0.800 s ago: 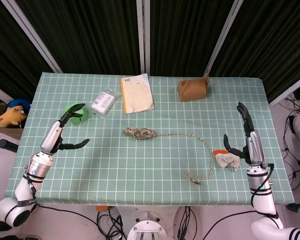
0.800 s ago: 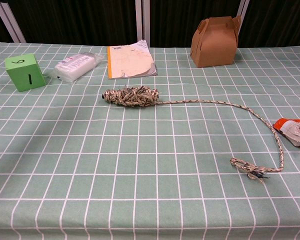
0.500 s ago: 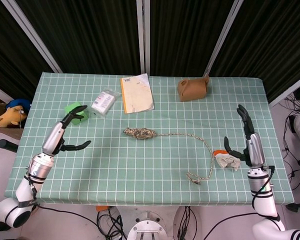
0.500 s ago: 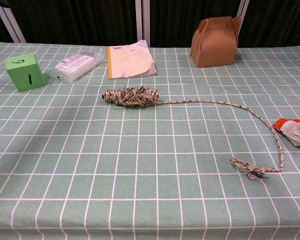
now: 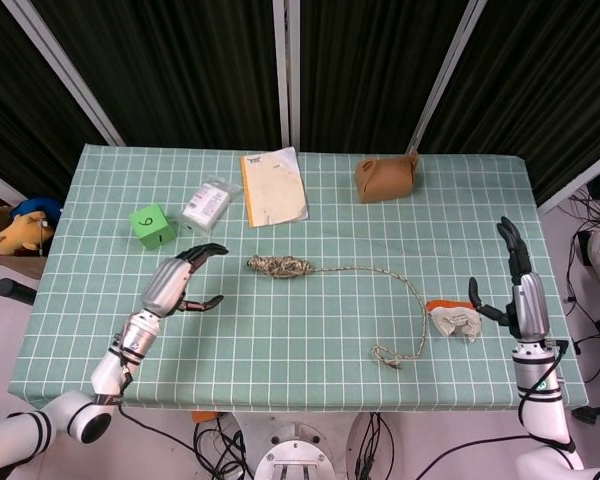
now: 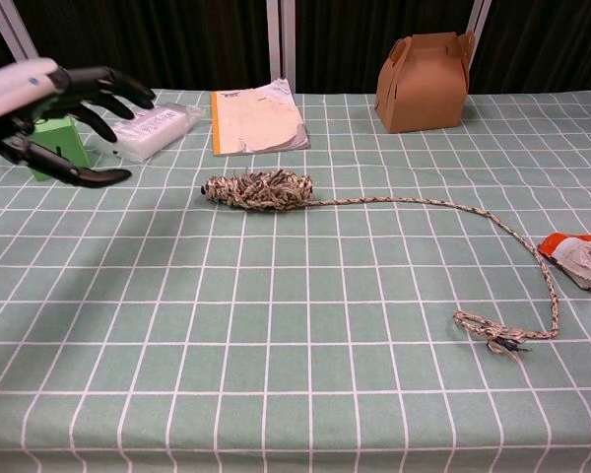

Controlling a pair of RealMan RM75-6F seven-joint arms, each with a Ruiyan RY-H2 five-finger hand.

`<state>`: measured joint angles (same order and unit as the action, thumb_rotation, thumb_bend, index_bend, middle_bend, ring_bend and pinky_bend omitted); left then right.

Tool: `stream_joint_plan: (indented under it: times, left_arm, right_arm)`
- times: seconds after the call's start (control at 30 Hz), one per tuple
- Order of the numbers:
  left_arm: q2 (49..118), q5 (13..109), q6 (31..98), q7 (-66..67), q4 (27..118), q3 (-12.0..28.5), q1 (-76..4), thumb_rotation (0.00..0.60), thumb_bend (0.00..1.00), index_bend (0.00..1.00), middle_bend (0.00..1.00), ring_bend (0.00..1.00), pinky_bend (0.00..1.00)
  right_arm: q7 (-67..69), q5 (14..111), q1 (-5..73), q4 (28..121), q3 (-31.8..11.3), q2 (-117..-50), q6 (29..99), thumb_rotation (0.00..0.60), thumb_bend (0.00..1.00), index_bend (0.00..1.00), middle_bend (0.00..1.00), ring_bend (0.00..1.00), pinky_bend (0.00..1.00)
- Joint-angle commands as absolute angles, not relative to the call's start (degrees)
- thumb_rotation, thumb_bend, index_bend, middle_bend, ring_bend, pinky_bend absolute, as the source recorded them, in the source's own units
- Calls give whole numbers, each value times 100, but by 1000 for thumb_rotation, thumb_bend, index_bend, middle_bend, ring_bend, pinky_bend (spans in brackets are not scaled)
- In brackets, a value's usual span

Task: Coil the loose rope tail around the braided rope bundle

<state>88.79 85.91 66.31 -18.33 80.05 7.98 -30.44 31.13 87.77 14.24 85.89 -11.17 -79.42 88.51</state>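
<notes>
Dark curtain panels back a counter (image 5: pixel 100 330) covered in a green checked cloth. Along its far side lie a notebook (image 5: pixel 273 187) with a loose sheet on it, a brown cardboard carry box (image 5: pixel 386 178), a clear plastic packet (image 5: pixel 207 203) and a green cube (image 5: pixel 151 224). A crumpled white-and-orange wrapper (image 5: pixel 453 318) sits near the right edge.

At the centre lies the braided rope bundle (image 5: pixel 278 265). Its loose rope tail (image 5: pixel 410 287) runs right across the cloth, then bends toward the near edge and ends in a frayed knot, all of it flat on the counter and uncoiled.

The left robot hand (image 5: pixel 185 280) hovers just left of the bundle, fingers curved and thumb apart, empty and touching nothing. The right robot hand (image 5: pixel 521 290) hovers just inside the counter's right edge beside the wrapper, fingers extended upward, holding nothing.

In the chest view the left robot hand (image 6: pixel 49 113) partly covers the green cube (image 6: pixel 47 146), and the right robot hand falls outside the frame. A stuffed toy (image 5: pixel 22 228) shows on the floor at far left.
</notes>
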Motion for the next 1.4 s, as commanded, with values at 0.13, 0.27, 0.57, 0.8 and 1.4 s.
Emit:
stream_joint_plan:
  times: [0.13, 0.27, 0.57, 0.8, 1.4]
  left_arm:
    - [9607, 8166, 6018, -1295, 7422, 974, -3541, 600, 234, 231, 221, 219, 320]
    - [9863, 8019, 5765, -1017, 7228, 1002, -3733, 600, 234, 232, 222, 219, 320]
    - [10429, 7769, 5837, -696, 6651, 1241, -3947, 600, 234, 232, 226, 219, 321]
    - [10668, 7597, 5571, -646, 6295, 1349, -4184, 600, 234, 233, 229, 218, 321]
    - [10982, 7384, 5183, -281, 5756, 1426, -4624, 600, 233, 332, 306, 263, 346]
  right_arm:
    - [3191, 8773, 1402, 8526, -1111, -7871, 8856, 600, 461, 0, 0, 0, 0]
    - [3214, 8765, 1406, 8572, -1159, -7778, 8875, 600, 461, 0, 0, 0, 0]
    - [3211, 8752, 1370, 8633, -1193, -7666, 8949, 600, 461, 0, 0, 0, 0]
    - [3228, 8710, 1355, 8590, -1194, -7671, 8944, 600, 461, 0, 0, 0, 0]
    - [3375, 8581, 1344, 8289, -1221, -7749, 8885, 600, 461, 0, 0, 0, 0]
